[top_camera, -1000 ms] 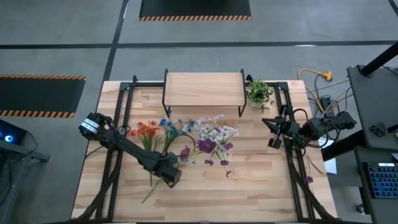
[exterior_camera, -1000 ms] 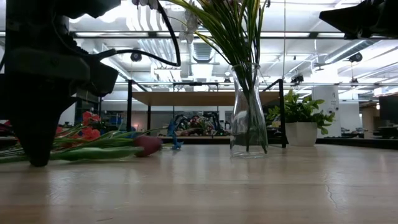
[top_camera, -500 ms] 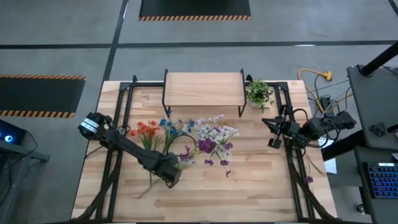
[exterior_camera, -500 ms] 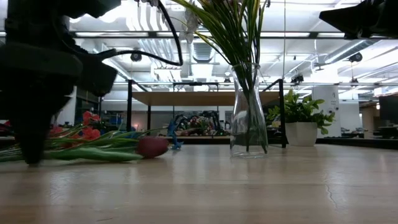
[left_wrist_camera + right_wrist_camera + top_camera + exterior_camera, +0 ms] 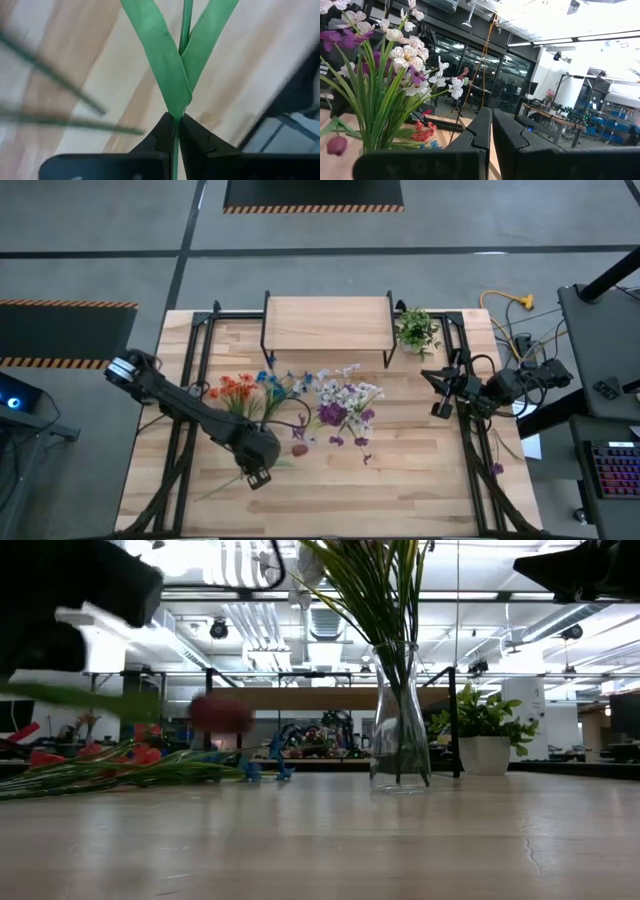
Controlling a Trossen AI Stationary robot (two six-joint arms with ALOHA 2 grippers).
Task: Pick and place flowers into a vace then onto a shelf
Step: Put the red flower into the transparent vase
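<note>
Left gripper (image 5: 177, 131) clamped on the green stem of one flower (image 5: 299, 449), lifted clear of the tabletop (image 5: 400, 480) near its front-left, dark red bud hanging out toward the vase (image 5: 399, 720). Remaining loose flowers (image 5: 240, 390) lying flat left of that vase (already stuffed with white and purple blooms), shelf (image 5: 326, 323) standing behind at the far edge. Right gripper (image 5: 491, 131) pinched shut on nothing, parked by the table's right edge.

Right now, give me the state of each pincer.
Left pincer: shut on a flower stem, lifted off the table.
Right pincer: shut, holding nothing, waiting at the table's right edge.
</note>
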